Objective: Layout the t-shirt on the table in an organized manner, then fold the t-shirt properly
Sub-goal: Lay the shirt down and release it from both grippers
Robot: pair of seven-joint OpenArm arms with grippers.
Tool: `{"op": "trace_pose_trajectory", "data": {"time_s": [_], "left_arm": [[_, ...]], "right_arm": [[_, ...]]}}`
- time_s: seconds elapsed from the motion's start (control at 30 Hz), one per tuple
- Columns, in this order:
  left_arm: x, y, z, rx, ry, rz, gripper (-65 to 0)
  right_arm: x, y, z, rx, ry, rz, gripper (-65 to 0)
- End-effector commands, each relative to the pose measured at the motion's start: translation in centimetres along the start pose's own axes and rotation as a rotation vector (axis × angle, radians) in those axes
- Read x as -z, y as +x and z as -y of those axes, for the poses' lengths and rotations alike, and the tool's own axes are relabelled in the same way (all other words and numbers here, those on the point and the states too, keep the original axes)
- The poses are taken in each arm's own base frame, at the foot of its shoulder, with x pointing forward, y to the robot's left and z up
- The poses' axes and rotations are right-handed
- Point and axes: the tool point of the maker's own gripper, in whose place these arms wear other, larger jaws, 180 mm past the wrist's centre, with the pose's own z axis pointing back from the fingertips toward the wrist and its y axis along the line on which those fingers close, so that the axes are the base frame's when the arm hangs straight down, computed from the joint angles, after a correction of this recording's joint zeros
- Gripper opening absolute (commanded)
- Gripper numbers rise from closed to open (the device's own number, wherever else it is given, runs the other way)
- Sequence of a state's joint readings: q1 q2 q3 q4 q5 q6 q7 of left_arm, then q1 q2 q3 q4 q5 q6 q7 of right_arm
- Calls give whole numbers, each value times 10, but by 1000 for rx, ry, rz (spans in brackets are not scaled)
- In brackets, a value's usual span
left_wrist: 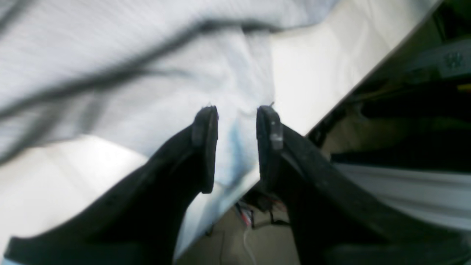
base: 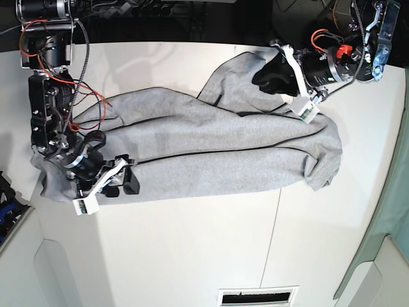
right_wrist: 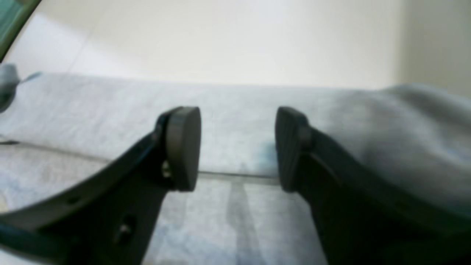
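**Ana:** Both sets of jaws stand parted, nothing pinched in either. On the left wrist view the left gripper (left_wrist: 237,121) has daylight between its pads with grey cloth only behind them, and the right gripper (right_wrist: 238,147) shows a wider gap over a flat stretch of fabric.

**Ben:** Biggest thing first, then: the table (base: 192,256). Plenty of bare white beyond the shirt's long edge, a thin dark seam (base: 271,230) running through it.

**Ana:** And the t-shirt (base: 211,153) lies across it in one long rumpled band, far from laid out. Deep creases run lengthwise, and one end is bunched into a rounded lump by the seam.

**Ben:** Where are the arms against the shirt?

**Ana:** Right gripper (base: 121,182) sits at the shirt's long edge, near the end away from the lump. Left gripper (base: 278,77) is up over the raised flap on the opposite side.

**Ben:** So what goes wrong from here?

**Ana:** My worry is layers. With folds stacked like this, a pinch could catch two thicknesses instead of one, and pulling would drag the whole bundle rather than open it.

**Ben:** And the edge?

**Ana:** On the left wrist view the cloth sits right by the table's edge, near that gripper. A pull that way could let fabric slide off and hang.

**Ben:** Uneven tugging, too?

**Ana:** Likely. If one arm grabs and the other misses, the shirt twists tighter.
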State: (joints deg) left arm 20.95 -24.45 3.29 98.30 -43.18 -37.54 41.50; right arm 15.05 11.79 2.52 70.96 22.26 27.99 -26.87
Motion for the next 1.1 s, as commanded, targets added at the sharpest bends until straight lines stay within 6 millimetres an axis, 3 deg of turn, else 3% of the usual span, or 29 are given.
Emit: {"op": "trace_pose_trajectory", "data": {"time_s": [0.0, 0.17, 0.3, 0.47, 0.6, 0.83, 1.07], "left_arm": [[3, 7, 6, 7, -22, 32, -439], [28, 0, 4, -53, 71, 52, -439], [43, -16, 12, -73, 66, 10, -439], [43, -64, -30, -210, 247, -117, -439], [32, -93, -44, -241, 279, -217, -439], [12, -103, -52, -230, 250, -272, -439], [2, -112, -60, -195, 273, -328, -439]], "right_arm": [[1, 23, -2, -22, 0, 61, -331], [19, 14, -27, -113, -22, 33, -331], [32, 2, -28, -190, -81, 19, -331], [51, -29, 16, -244, -221, -76, -331], [47, -32, 57, -242, -293, -97, -331], [29, -3, 96, -238, -391, -13, -331], [14, 9, 122, -151, -463, 35, -331]]}}
